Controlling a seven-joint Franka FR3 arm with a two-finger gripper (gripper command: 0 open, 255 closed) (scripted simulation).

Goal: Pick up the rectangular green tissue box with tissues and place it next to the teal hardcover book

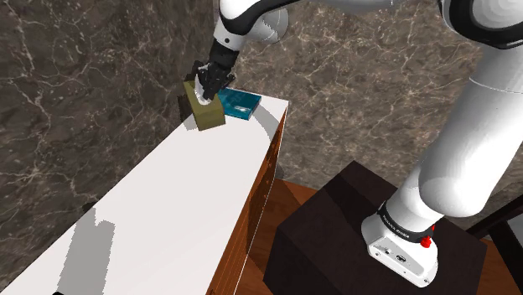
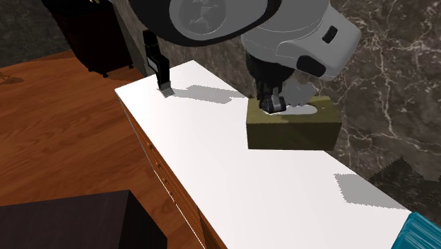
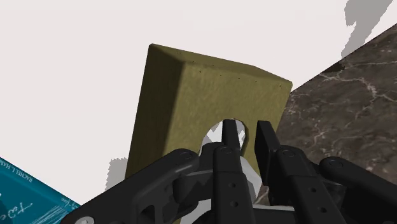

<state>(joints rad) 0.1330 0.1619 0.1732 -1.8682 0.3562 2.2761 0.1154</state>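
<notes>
The olive-green tissue box [image 1: 207, 111] [image 2: 290, 129] [image 3: 191, 95] is held up in the air over the wall-side edge of the white table top [image 1: 184, 201], with white tissue showing in its oval opening. My gripper [image 1: 205, 86] [image 2: 272, 106] [image 3: 247, 130] comes down on the box's top. It is shut on the box at the opening, one finger inside the hole and the other just outside it. The teal book [image 1: 240, 103] [image 2: 424, 237] [image 3: 25, 197] lies flat at the table's end, a short strip of white top away from the box. A grey box-shaped shadow [image 2: 367, 191] lies between box and book.
A marble wall [image 1: 75, 92] runs along the table's far side. A small black upright object [image 2: 157, 67] stands at the table's other end. The robot's dark stand [image 1: 360, 243] sits on a wooden floor [image 2: 63, 134] beside the table's wooden front.
</notes>
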